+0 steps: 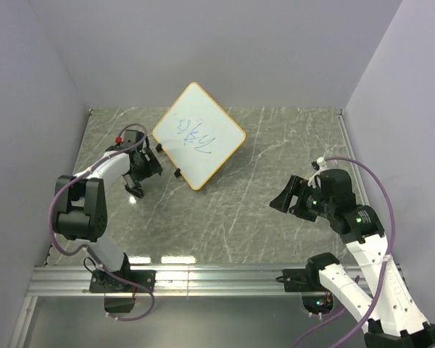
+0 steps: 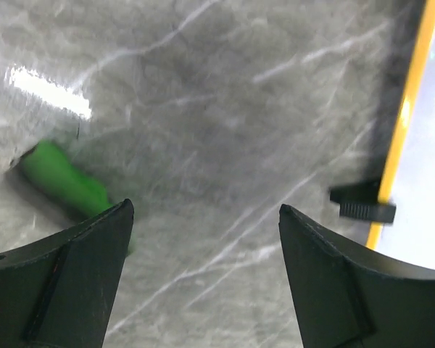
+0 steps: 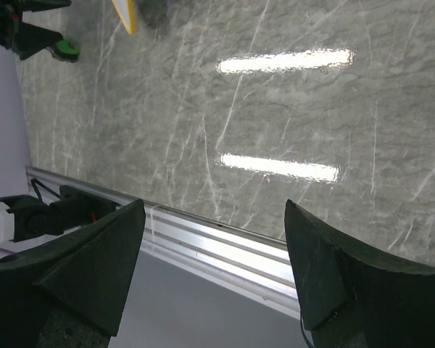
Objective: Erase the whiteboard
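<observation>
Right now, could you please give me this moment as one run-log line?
left fingers: open, over table by green eraser | right fingers: open, empty | whiteboard: blue scribbles unerased

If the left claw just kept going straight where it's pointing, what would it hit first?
Most likely the bare marble table, in the gap between the green eraser and the whiteboard. The open left gripper has neither squarely ahead of it, though depth is hard to judge.
</observation>
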